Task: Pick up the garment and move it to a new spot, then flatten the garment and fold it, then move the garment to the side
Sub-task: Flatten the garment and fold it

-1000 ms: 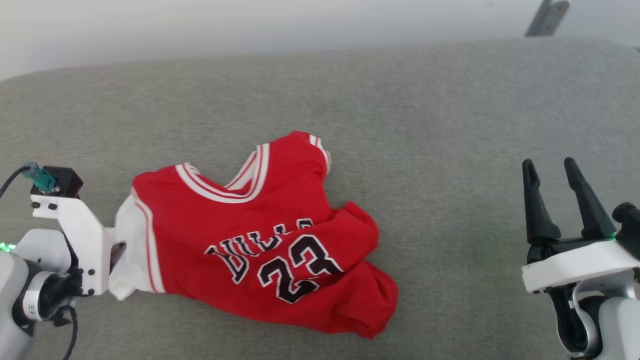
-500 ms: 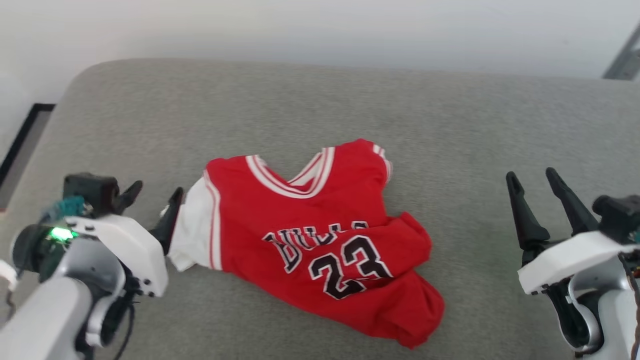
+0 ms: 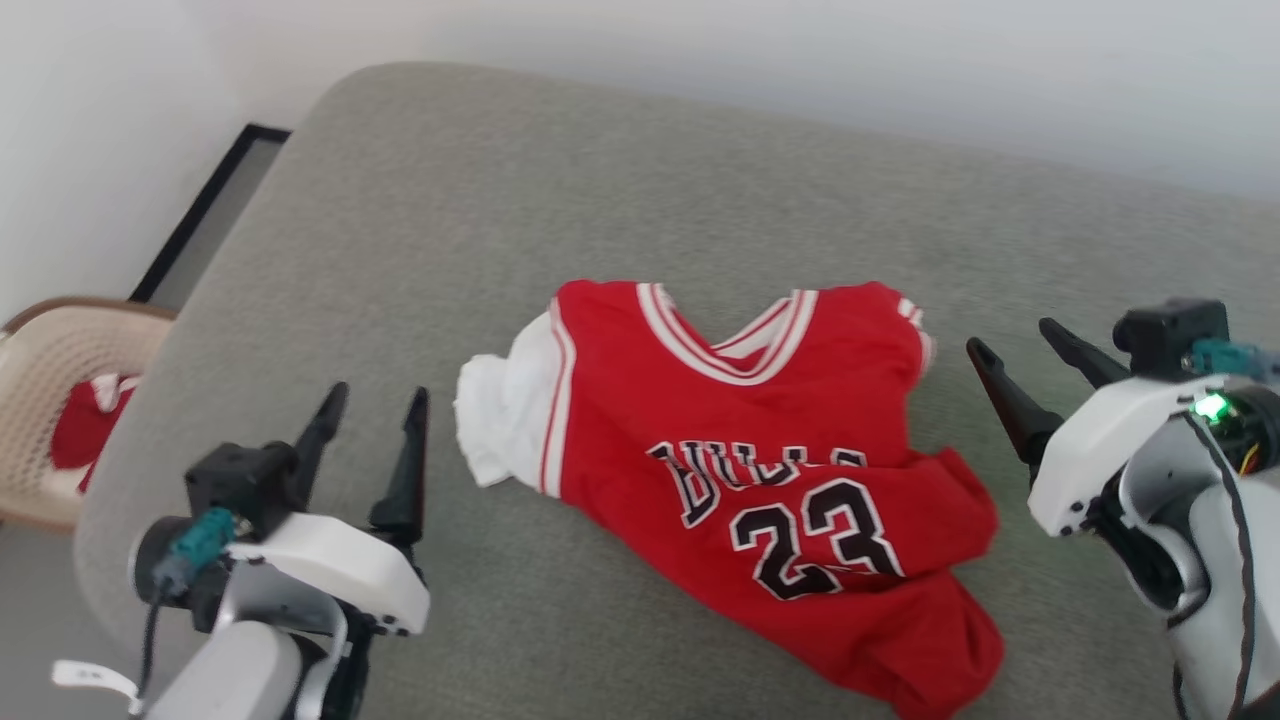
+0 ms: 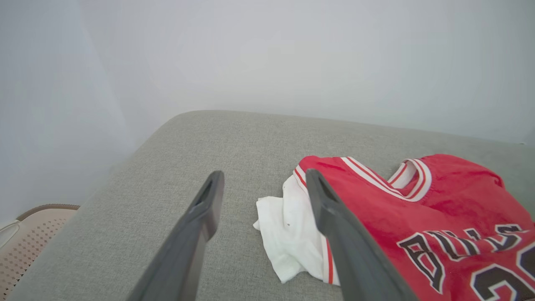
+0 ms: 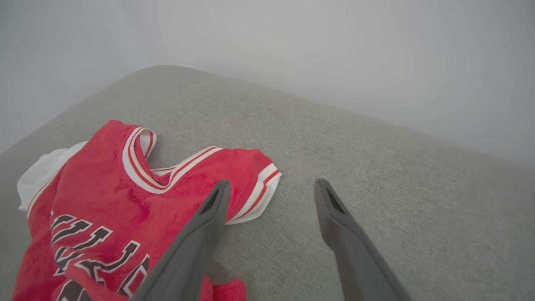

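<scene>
Since a second ago the left gripper has come off the white sleeve and now stands apart from it, jaws spread and empty, while the head camera has swung toward the robot's left. A grey upholstered cushion carries everything, its near and right parts cut off by the frame. The garment lies on its middle, front up, collar toward the wall. Its lower part is bunched over itself, so the hem is hidden and a crease covers the bottoms of the letters above the number 23. The right gripper hovers just beside the striped armhole on the robot's right, fingers parted, holding nothing. In its wrist view one finger overlaps that edge, and contact cannot be told. At far left a tan perforated basket or chair, cut by the frame edge, holds a red-and-white cloth too small to identify.
</scene>
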You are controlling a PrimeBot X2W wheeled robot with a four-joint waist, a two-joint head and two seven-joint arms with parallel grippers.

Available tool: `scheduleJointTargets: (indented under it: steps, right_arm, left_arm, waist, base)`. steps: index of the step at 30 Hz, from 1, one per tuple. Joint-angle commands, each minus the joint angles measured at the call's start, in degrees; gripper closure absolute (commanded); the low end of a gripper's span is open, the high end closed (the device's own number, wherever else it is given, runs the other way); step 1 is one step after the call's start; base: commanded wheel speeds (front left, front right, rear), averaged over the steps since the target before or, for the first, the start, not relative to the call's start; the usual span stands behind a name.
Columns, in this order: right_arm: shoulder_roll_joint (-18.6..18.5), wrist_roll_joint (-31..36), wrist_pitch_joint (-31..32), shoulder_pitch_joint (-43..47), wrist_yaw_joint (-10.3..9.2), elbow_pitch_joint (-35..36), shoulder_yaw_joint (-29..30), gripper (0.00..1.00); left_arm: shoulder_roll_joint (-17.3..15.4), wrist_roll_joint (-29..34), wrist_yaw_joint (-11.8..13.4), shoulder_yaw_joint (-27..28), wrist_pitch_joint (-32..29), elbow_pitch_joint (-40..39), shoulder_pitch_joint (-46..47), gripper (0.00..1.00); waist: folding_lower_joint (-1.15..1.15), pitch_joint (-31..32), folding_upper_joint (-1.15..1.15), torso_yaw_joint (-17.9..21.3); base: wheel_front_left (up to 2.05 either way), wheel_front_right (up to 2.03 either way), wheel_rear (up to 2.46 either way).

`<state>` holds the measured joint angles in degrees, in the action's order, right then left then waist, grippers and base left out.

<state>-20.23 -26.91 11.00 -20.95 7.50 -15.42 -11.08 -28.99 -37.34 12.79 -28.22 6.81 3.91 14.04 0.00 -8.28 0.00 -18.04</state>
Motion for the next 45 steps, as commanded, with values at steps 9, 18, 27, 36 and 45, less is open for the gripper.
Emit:
scheduleJointTargets:
  steps: [9,18,27,36,45]
  right_arm:
    - [-5.0,-5.6,9.8,-9.6,-0.02,-11.5,-6.3,0.00]
    - [-5.6,-7.3,23.4,-18.2,-0.02,-25.8,-12.8,0.00]
    - [-7.6,-10.8,24.3,-22.8,-0.04,-27.9,-17.0,1.00]
    - [-14.8,-15.3,23.3,-19.8,-0.03,-23.5,-15.3,1.00]
    - [-19.2,-15.9,21.3,-13.8,-0.03,-24.1,-9.2,1.00]
  left_arm:
    - [5.7,0.3,-1.6,-1.8,5.9,3.9,-1.0,0.00]
    - [10.2,-0.1,-3.6,-1.6,8.0,6.9,-0.3,0.00]
    - [11.5,1.2,-5.3,0.6,8.4,8.1,-0.9,0.00]
    - [11.0,2.8,-6.1,3.6,8.4,7.4,-2.6,0.00]
    - [10.7,4.0,-6.7,4.2,8.5,7.7,-3.6,0.00]
  waist:
    - [0.00,-2.5,0.00,-7.8]
    - [0.00,-4.3,0.00,-11.2]
    - [0.00,-4.2,0.00,-9.6]
    - [0.00,-2.9,0.00,-4.8]
    - [0.00,-1.5,0.00,-2.3]
  base:
    - [0.00,0.00,0.00]
    - [0.00,0.00,0.00]
    - [0.00,0.00,0.00]
    - [0.00,0.00,0.00]
    - [0.00,0.00,0.00]
